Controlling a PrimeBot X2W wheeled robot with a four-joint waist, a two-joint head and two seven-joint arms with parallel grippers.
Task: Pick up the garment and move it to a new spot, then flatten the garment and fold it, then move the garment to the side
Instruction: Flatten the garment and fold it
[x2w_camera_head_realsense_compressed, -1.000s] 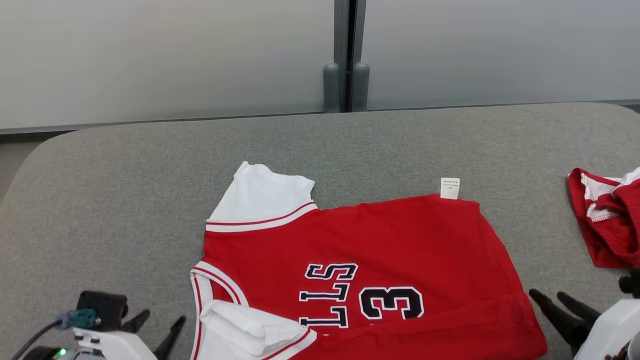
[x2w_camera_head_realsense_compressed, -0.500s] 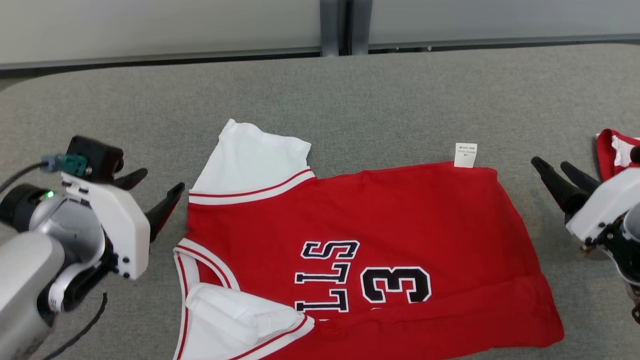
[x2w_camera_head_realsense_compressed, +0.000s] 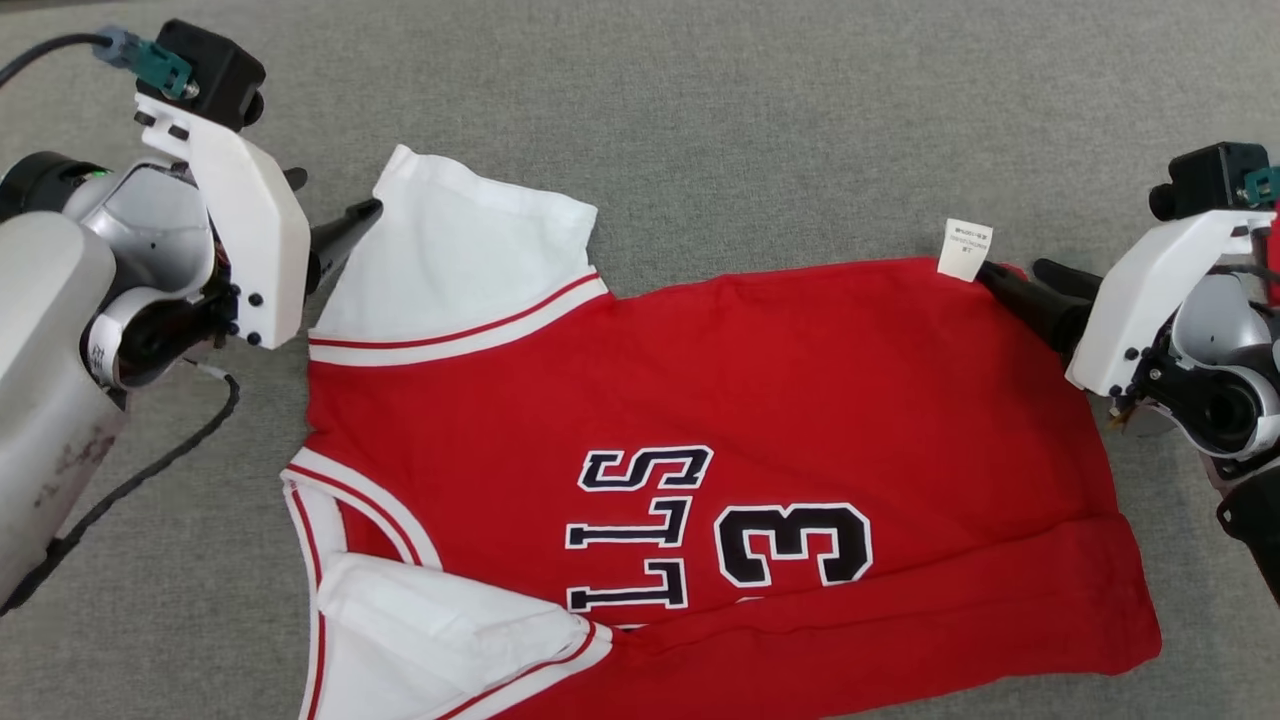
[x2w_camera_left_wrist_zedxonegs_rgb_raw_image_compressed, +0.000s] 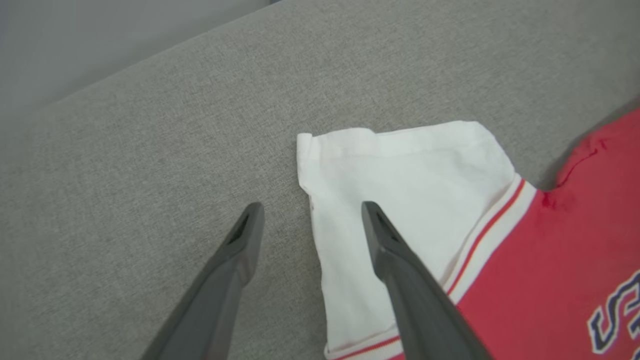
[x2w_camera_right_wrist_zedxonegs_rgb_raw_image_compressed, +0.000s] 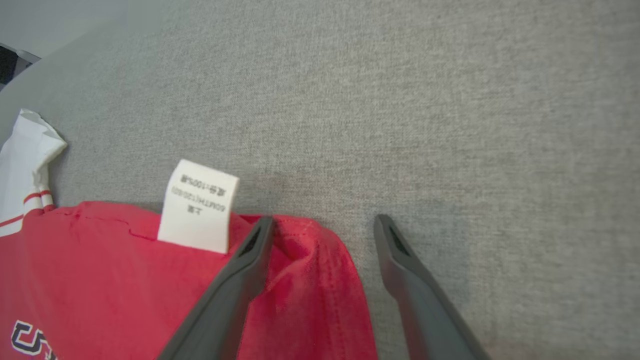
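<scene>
The garment (x2w_camera_head_realsense_compressed: 750, 400) is a red jersey with white sleeves and dark lettering, lying flat on the grey table (x2w_camera_head_realsense_compressed: 750, 110). My left gripper (x2w_camera_head_realsense_compressed: 337, 192) is open at the far white sleeve (x2w_camera_head_realsense_compressed: 460, 250). In the left wrist view one finger is over the sleeve (x2w_camera_left_wrist_zedxonegs_rgb_raw_image_compressed: 400, 170) and the other over bare table, the left gripper (x2w_camera_left_wrist_zedxonegs_rgb_raw_image_compressed: 312, 207) straddling the sleeve's edge. My right gripper (x2w_camera_head_realsense_compressed: 1012, 270) is open at the far right corner, beside the white label (x2w_camera_head_realsense_compressed: 964, 248). In the right wrist view the right gripper (x2w_camera_right_wrist_zedxonegs_rgb_raw_image_compressed: 325, 220) straddles the red corner (x2w_camera_right_wrist_zedxonegs_rgb_raw_image_compressed: 320, 270) by the label (x2w_camera_right_wrist_zedxonegs_rgb_raw_image_compressed: 198, 205).
A sliver of another red cloth (x2w_camera_head_realsense_compressed: 1273, 250) shows at the right edge behind my right wrist. A black cable (x2w_camera_head_realsense_compressed: 150, 460) trails from my left arm over the table. Bare grey table runs beyond the garment's far edge.
The head camera has tilted down, dropping the wall out of view. Both arms have reached forward from the near edge to the garment's far corners. The garment lies as before.
</scene>
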